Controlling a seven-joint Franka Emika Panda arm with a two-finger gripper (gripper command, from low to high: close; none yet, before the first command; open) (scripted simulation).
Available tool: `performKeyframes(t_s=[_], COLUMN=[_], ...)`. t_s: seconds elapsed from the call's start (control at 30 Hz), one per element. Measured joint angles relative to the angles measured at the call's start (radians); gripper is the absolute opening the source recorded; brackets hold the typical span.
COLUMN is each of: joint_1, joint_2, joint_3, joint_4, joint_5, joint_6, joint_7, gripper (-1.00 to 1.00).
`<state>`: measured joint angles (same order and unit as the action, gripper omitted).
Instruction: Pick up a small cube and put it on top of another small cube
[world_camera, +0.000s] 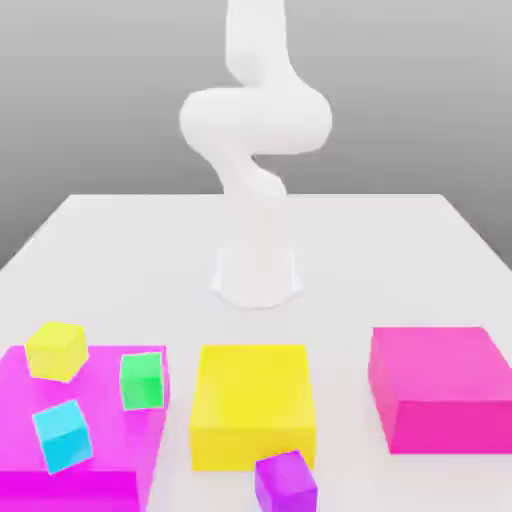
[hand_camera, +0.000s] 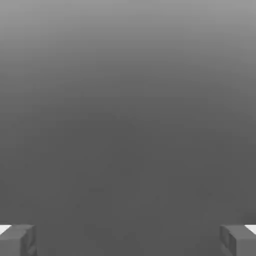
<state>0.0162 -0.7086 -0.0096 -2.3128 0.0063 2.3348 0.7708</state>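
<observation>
Hand view: end effector (hand_camera: 128, 240) spread, pinching nothing. Your purple cube (world_camera: 286, 481) sits unstacked on the bench (world_camera: 400, 240); everything's left.

Exterior view facing arm (world_camera: 255, 130) — elevated

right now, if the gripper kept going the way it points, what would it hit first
Nothing, as far as the hand view shows: between the open gripper fingertips lies plain grey background, though depth there is unclear.
</observation>
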Motion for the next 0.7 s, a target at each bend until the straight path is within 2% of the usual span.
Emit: performKeyframes(t_s=[0.7], joint_1=[0.088], joint_2=[0.767], joint_3=[-0.029], joint_4=[-0.107], joint_5=[0.043], joint_6=[0.291], joint_7=[-0.238], gripper=[0.00])
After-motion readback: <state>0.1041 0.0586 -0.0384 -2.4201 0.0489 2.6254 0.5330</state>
